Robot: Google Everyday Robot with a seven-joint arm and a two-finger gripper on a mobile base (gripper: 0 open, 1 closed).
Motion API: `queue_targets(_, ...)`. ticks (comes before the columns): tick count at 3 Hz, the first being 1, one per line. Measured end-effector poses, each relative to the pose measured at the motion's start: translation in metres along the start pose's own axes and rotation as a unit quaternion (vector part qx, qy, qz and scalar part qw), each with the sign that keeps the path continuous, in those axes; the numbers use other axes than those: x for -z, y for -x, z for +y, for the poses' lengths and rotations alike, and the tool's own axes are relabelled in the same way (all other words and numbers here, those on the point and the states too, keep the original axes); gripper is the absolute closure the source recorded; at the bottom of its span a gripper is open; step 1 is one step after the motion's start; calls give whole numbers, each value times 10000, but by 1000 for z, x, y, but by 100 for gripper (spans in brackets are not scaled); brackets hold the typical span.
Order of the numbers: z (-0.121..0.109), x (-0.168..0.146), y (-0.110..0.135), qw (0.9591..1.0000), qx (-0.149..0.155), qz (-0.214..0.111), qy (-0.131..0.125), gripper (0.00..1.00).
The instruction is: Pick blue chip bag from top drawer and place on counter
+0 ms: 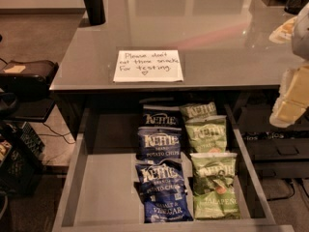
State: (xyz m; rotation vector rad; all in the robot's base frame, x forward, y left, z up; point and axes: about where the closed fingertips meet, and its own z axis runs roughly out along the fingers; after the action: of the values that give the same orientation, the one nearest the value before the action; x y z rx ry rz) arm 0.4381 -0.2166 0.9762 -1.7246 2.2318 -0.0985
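Note:
The blue chip bag (163,195) lies flat at the front of the open top drawer (104,178), with white "Salt & Vinegar" lettering on its lower part. Two other blue Kettle bags (159,144) lie behind it in the same column. The grey counter (217,42) stretches above the drawer and bears a white handwritten note (148,65). My gripper (291,98) is a pale blurred shape at the right edge, above and to the right of the drawer, well apart from the bag.
Three green jalapeno bags (215,185) lie in a column right of the blue ones. The drawer's left half is bare floor. A black post (92,4) stands on the counter's far left. A black seat (24,76) and crate (17,163) stand at left.

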Motion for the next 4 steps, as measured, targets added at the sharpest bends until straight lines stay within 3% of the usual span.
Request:
queue_targets(1, 0, 0, 0, 10000, 0, -2, -1, 0)
queue_targets(2, 5, -9, 4, 9998, -5, -214, -63, 0)
queue_targets(4, 38, -86, 23, 9963, -98, -828, 208, 0)
